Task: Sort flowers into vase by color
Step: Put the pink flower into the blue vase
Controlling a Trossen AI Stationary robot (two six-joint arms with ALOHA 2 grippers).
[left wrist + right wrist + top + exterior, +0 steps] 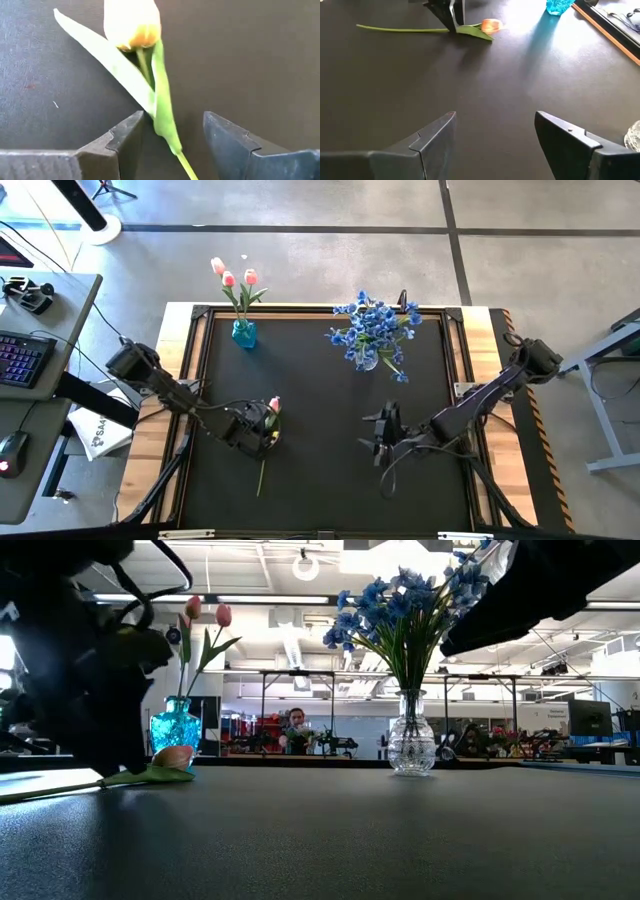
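A single pink tulip (274, 405) with a green leaf lies flat on the black table, its stem running toward the near edge. My left gripper (262, 428) is down over it, open. In the left wrist view, its fingers (125, 137) stand on either side of the stem and leaf base (162, 115), just below the bloom (132, 22). My right gripper (380, 438) is open and hovers low over bare table right of centre, holding nothing (495, 130). From there the lying tulip (490, 25) shows far off.
A blue glass vase (243, 333) with three pink tulips stands near the far left edge. A clear vase (368, 360) full of blue blossoms stands at far centre (411, 745). A wooden rim (170, 410) frames the table. A person (297, 720) is in the room behind.
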